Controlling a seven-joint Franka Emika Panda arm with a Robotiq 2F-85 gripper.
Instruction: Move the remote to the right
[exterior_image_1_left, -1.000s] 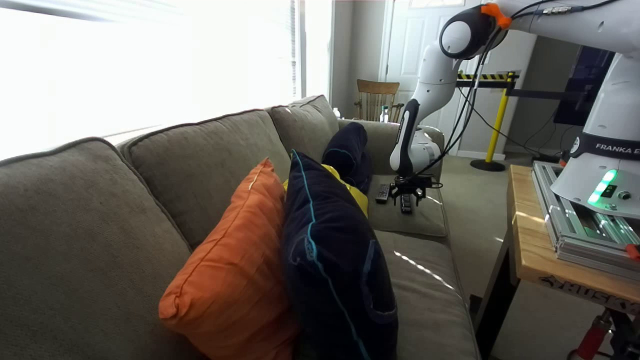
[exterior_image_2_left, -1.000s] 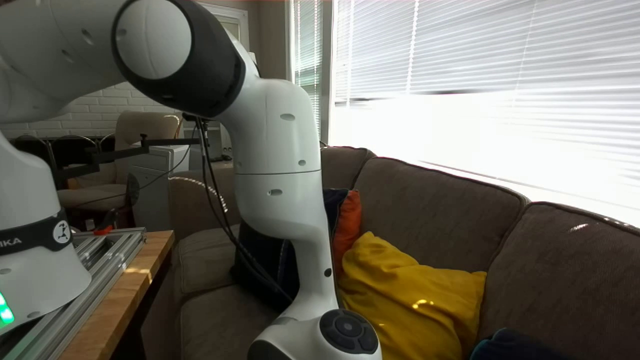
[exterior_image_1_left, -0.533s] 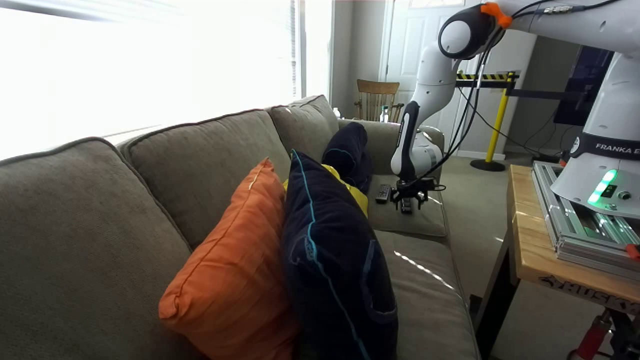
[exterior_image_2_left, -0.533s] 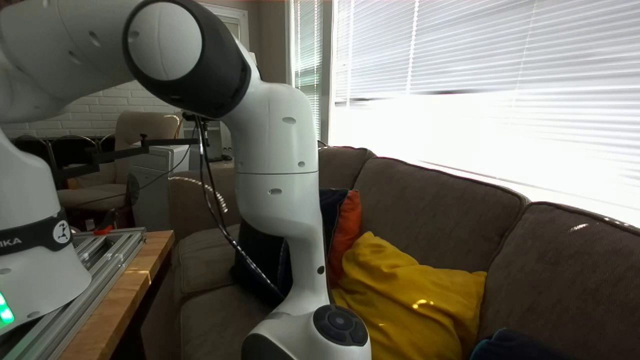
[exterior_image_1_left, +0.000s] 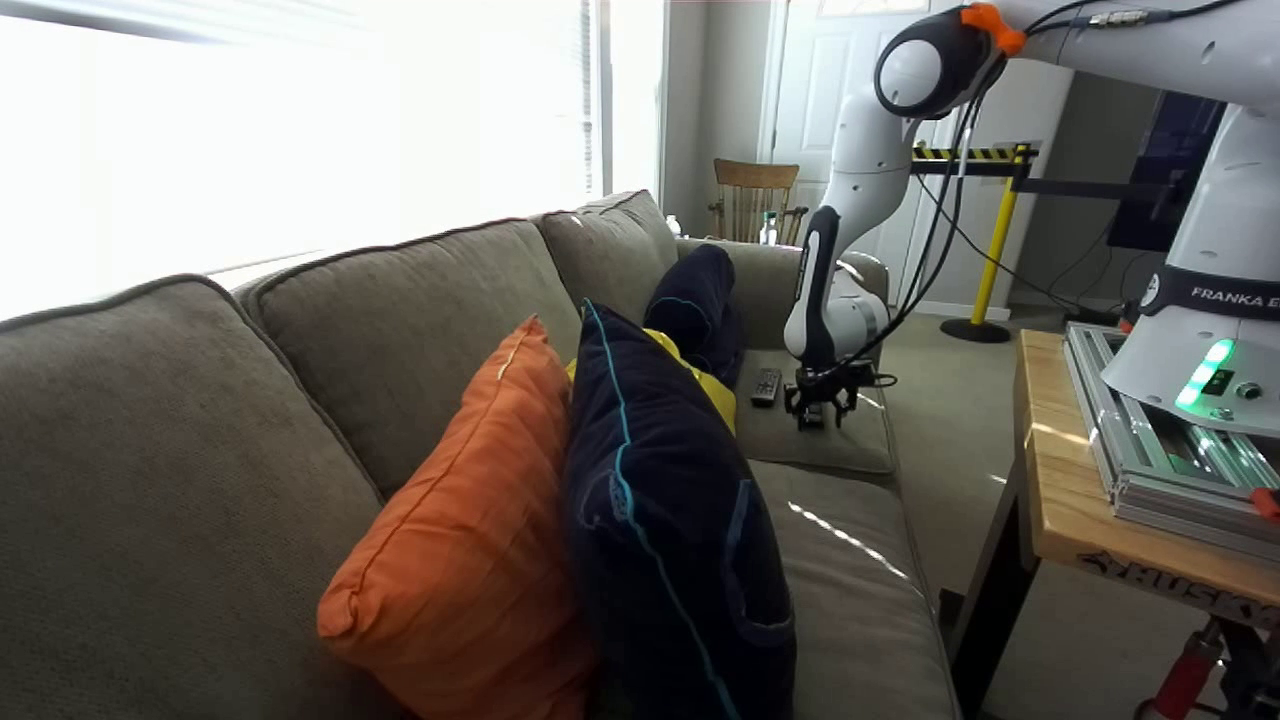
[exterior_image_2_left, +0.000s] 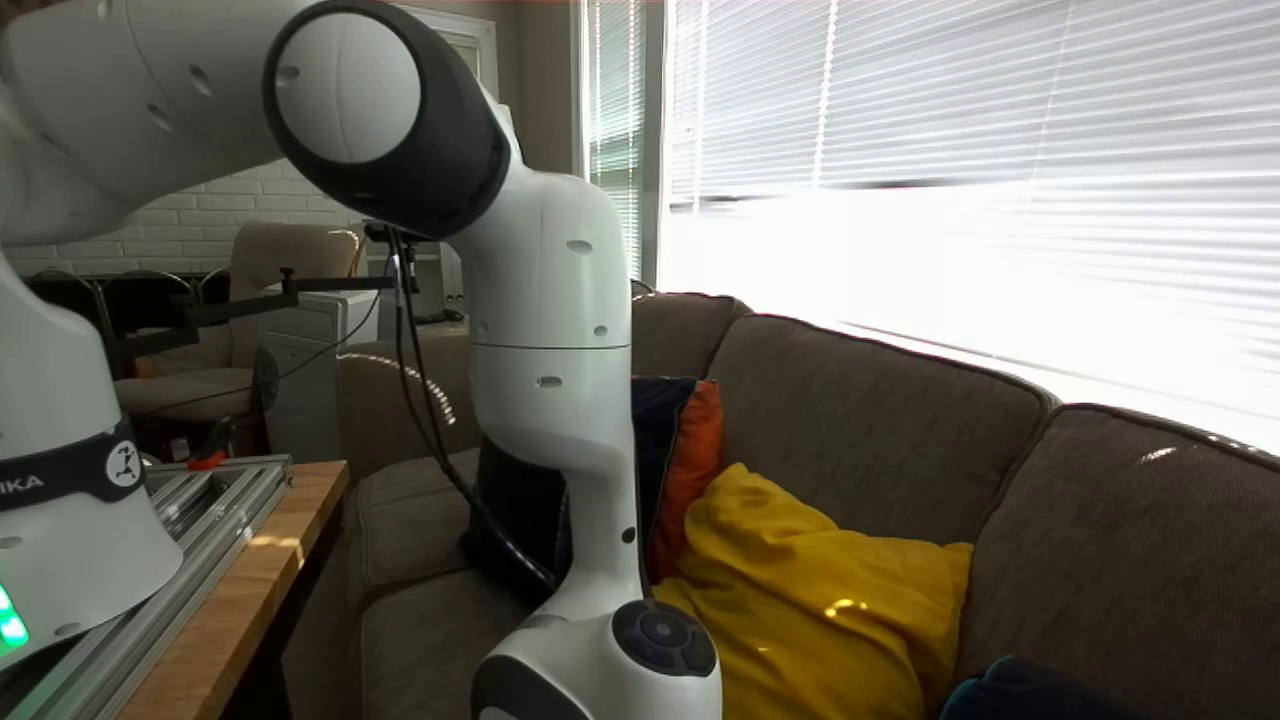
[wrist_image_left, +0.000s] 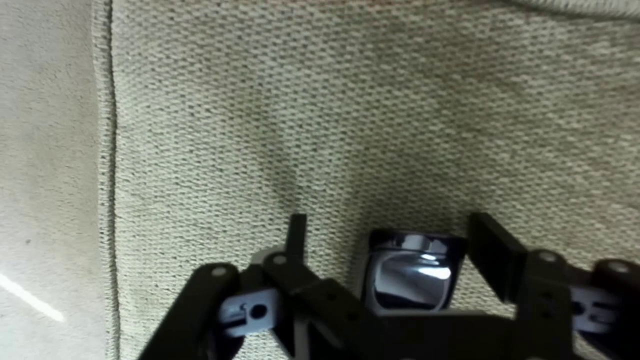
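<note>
1. Black and shiny at the end that shows, the remote (wrist_image_left: 412, 280) lies on a seat cushion (wrist_image_left: 300, 125), between the fingers (wrist_image_left: 495, 257) of the gripper (wrist_image_left: 391, 232).
2. The fingers are spread — a strip of the cushion shows between the remote and the finger on the left of the wrist view. On the right of that view, a finger stands right beside the remote's edge; whether they touch, I cannot tell.
3. In an exterior view, the gripper points down over the far end of the couch (exterior_image_1_left: 430, 310) and hides much of the remote.
4. A second remote (exterior_image_1_left: 766, 387), dark with rows of buttons, lies on the same cushion, near the gripper and closer to the couch's back.
5. Along the couch, an orange pillow (exterior_image_1_left: 470, 540) stands next to a dark blue pillow (exterior_image_1_left: 680, 520) with light blue trim. A yellow pillow (exterior_image_2_left: 830, 610) shows beside these two in both exterior views.
6. White and grey, the robot arm (exterior_image_2_left: 555, 290) stands on metal rails (exterior_image_1_left: 1180, 510) atop a wooden table (exterior_image_1_left: 1050, 460); a green light (exterior_image_1_left: 1206, 372) glows on its base.
7. In the wrist view, the cushion's edge runs down the left side — carpet (wrist_image_left: 50, 150) lies beyond it, with a streak of light.
8. Farther off in an exterior view are a wooden chair (exterior_image_1_left: 757, 178) and a yellow post (exterior_image_1_left: 999, 240).
</note>
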